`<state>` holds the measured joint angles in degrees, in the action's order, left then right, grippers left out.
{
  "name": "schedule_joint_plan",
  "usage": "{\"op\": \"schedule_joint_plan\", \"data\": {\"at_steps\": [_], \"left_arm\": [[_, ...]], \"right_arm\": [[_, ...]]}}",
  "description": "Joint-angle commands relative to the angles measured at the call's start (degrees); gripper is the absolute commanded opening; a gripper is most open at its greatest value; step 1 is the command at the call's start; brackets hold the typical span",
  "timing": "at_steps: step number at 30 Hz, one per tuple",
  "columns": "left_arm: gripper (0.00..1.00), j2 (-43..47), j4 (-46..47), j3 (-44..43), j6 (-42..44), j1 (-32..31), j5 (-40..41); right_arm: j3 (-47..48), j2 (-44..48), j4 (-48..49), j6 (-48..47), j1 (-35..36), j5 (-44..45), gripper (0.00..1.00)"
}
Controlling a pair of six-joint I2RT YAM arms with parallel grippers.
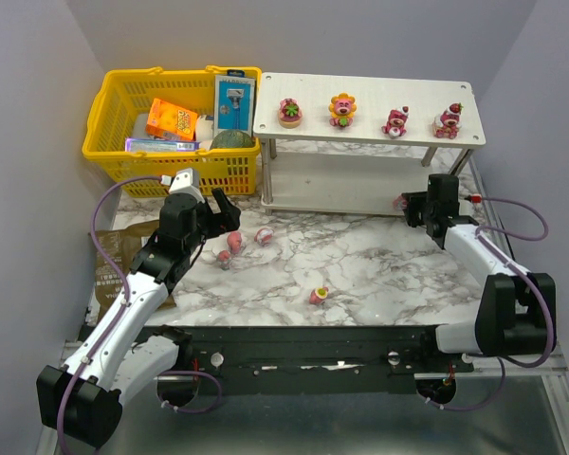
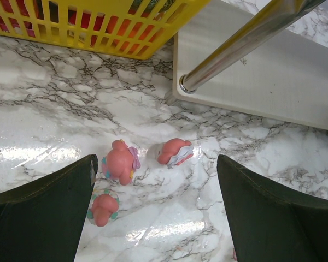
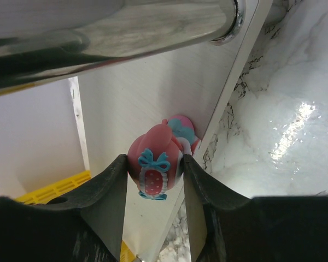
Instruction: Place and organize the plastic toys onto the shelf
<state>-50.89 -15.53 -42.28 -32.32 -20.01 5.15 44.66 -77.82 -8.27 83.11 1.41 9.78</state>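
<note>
Right gripper (image 3: pixel 153 159): closed partway onto a pink figurine (image 3: pixel 152 177), with one finger pressed on each flank.
Held figurine, place: at 2 o'clock on the table, at the right front edge of the lower tier of the shelf (image 1: pixel 365 133). Whether it touches the board, I cannot tell.
Left gripper (image 2: pixel 156 161): jaws spread wide with nothing in them, hovering over the loose toys at 9 o'clock.
Loose toys: a bear (image 2: pixel 120 162), a shell-like piece (image 2: pixel 174 152) just beside it and a smaller one (image 2: pixel 103 208) nearer the arm. A lone toy (image 1: pixel 318 296) lies at 6 o'clock.
Top tier: a row of four toys (image 1: pixel 342 109) stands upright, spaced apart.
Handling: probably light, hard and glossy, so apt to slip or roll. They are stiff enough for a firm pinch.
Where to hold: across the widest part of the body, not by ears, bows or petals.
</note>
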Motion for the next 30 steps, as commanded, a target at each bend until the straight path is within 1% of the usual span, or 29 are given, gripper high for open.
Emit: {"op": "schedule_joint_plan", "data": {"at_steps": [1, 4, 10, 13, 17, 20, 30], "left_arm": [[0.99, 0.53, 0.15, 0.09, 0.94, -0.12, 1.53], [0.99, 0.53, 0.15, 0.01, 1.03, -0.12, 1.71], [0.99, 0.36, -0.38, -0.26, 1.03, -0.12, 2.5], [0.99, 0.53, -0.38, -0.17, 0.85, -0.12, 2.67], [0.99, 0.53, -0.29, 0.09, 0.76, -0.12, 2.59], [0.99, 0.36, -0.38, 0.01, 0.76, -0.12, 2.76], [0.99, 0.62, -0.47, -0.17, 0.85, -0.12, 2.76]], "right_arm": [[1.91, -2.24, 0.89, 1.0, -0.27, 2.52, 0.36], [2.53, -3.12, 0.89, 1.0, -0.27, 1.82, 0.39], [3.15, -3.48, 1.15, 0.3, -0.53, 1.03, 0.48], [3.23, -3.04, 1.15, -0.4, -0.53, 1.56, 0.54], [3.85, -2.69, 1.15, -1.11, -0.53, 1.56, 0.66], [4.2, -2.07, 1.33, -1.81, -0.53, 2.17, 0.71], [4.12, 1.17, 1.24, -4.27, -0.62, 0.86, 0.84]]}}
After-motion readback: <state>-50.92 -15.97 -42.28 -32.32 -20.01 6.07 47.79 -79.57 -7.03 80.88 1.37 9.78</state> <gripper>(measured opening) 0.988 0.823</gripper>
